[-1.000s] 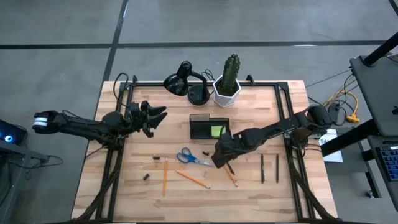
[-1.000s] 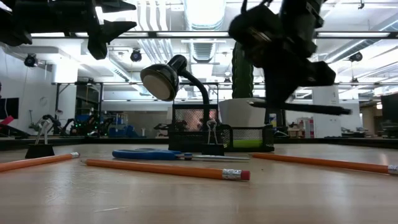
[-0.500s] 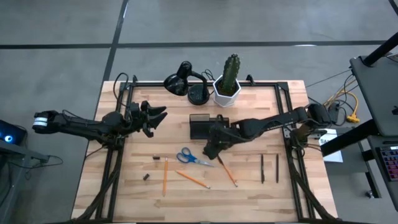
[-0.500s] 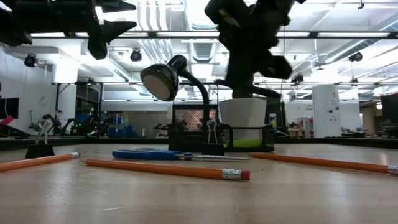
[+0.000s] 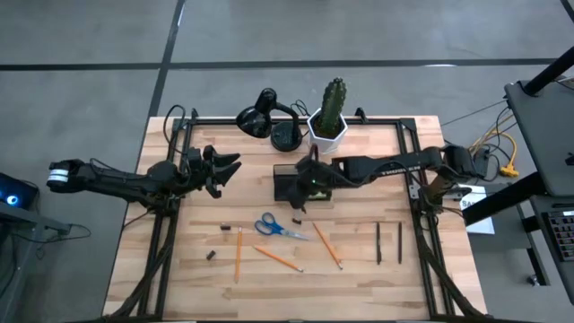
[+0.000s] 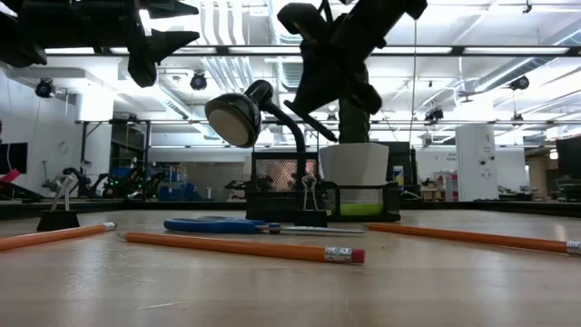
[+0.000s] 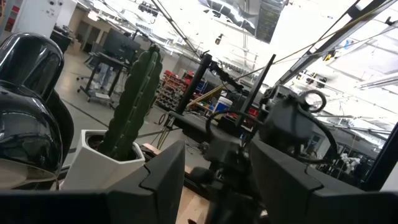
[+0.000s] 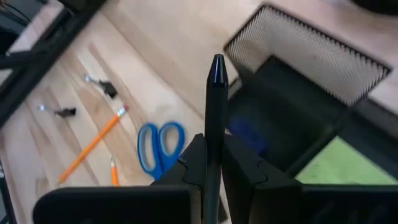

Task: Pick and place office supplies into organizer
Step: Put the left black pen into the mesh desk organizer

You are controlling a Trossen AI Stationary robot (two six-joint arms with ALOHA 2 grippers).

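The right gripper (image 8: 211, 163) was clamped on a dark pen (image 8: 215, 106) above the organizer (image 5: 302, 183), mid-table toward the far edge, with the sticky-note pad (image 5: 316, 188) inside; scissors (image 5: 274, 226), pencils (image 5: 238, 255) and two pens (image 5: 378, 242) remained nearer the front edge; the left gripper (image 5: 224, 167) waited open by the left edge

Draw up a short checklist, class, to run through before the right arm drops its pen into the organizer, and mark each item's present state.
1. Right gripper shut on the pen: ok.
2. Pen above the organizer, at its left end: ok.
3. Pen upright for the drop: not ok, tilted in the low view.
4. Which compartment lies below the tip: cannot tell.
5. Left gripper open, away at the table's left: ok.
6. Cactus and lamp behind the organizer, apart from the pen: ok.
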